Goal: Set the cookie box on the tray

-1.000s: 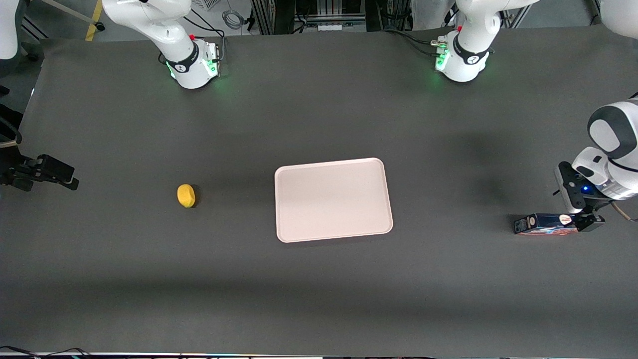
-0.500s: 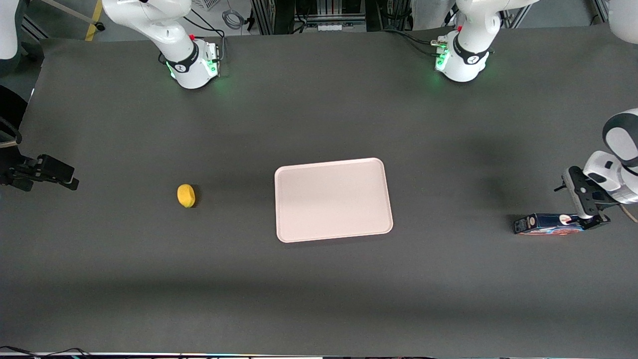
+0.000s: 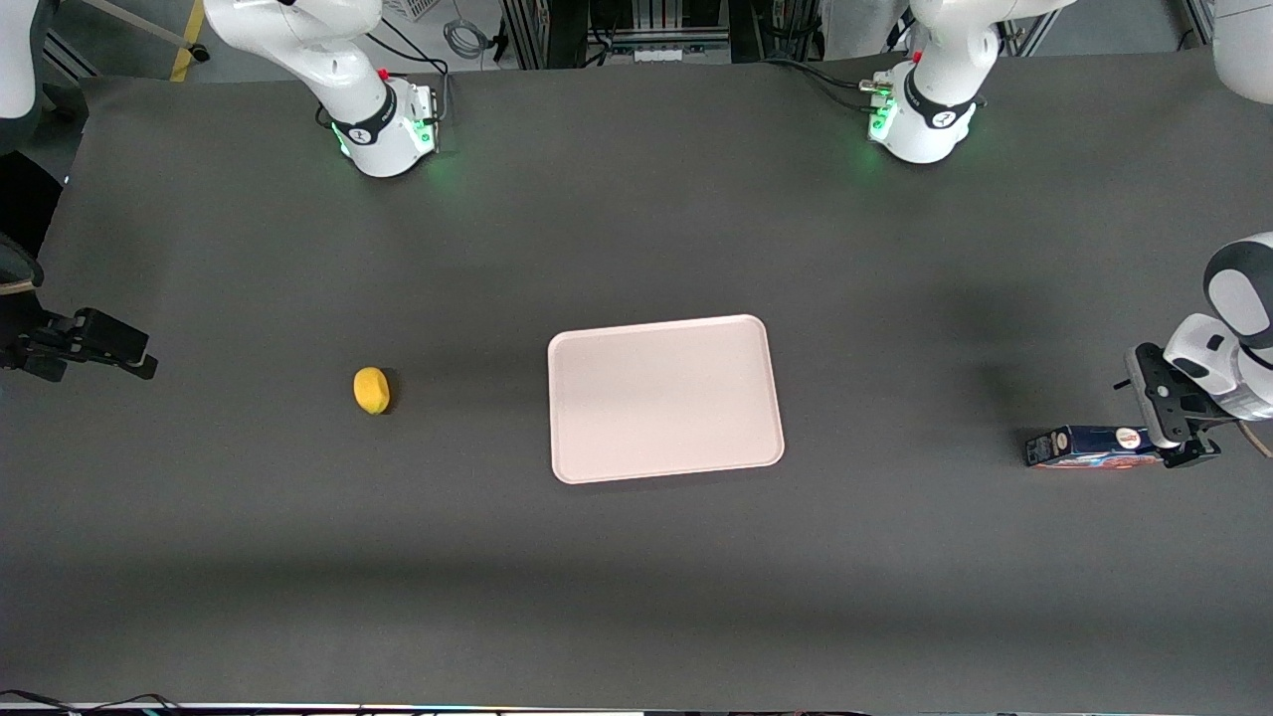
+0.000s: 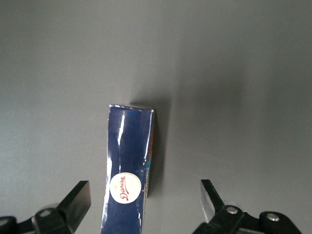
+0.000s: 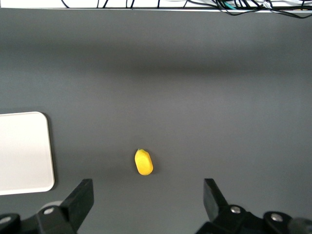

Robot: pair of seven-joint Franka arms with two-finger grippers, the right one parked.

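The grasp is in hand: the gripper (image 4: 144,207), wide open and holding nothing, straddles one end of the cookie box (image 3: 1091,447) lying on the table well apart from the tray (image 3: 664,399), and should next close.

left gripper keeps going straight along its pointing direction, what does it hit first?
Most likely the cookie box. The gripper is open and points down at the table, with the box's end between its fingers, nearer one finger. How high it hangs above the box is unclear.
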